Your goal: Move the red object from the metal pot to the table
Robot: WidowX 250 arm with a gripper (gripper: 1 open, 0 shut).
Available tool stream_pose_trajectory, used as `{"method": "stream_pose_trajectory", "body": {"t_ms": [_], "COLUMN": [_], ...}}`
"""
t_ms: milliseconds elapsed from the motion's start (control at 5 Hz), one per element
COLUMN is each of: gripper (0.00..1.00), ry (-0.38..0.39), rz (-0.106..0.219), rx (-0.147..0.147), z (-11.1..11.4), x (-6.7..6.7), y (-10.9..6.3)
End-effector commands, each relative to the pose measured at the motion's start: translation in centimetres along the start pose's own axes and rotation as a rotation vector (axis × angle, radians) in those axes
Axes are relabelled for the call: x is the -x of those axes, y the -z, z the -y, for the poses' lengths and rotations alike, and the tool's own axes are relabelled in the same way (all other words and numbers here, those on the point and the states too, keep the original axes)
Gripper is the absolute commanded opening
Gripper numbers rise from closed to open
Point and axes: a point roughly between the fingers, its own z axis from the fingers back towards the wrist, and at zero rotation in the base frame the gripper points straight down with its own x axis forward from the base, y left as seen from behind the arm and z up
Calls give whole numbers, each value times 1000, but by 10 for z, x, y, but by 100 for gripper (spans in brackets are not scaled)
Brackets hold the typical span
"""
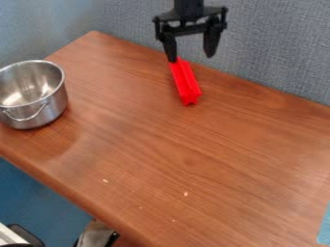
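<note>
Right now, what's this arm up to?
The red object lies flat on the table near its far edge, out of the metal pot, which stands empty at the left end. The tool hangs open just above the far end of the red object, pointing down and holding nothing. As things lie, the move from pot to table looks done.

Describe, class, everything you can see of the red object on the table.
The red object is a bright red, elongated bar, plastic by its look, lying flat on the wooden table near its far edge, long axis angled slightly. Only the tabletop touches it; the open gripper hangs just above its far end, apart from it.
</note>
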Motion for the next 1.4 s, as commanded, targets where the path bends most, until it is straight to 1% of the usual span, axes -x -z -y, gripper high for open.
{"method": "stream_pose_trajectory", "body": {"t_ms": [0,200,600,800,1200], "gripper": [100,100,100,100,100], "ry": [23,15,88,46,-49], "rz": [84,99,65,73,78], "rx": [44,56,-18,-27,-47], "z": [1,-6,2,13,36], "x": [-3,-5,-18,-17,-11], "y": [-24,-26,-5,7,28]}}
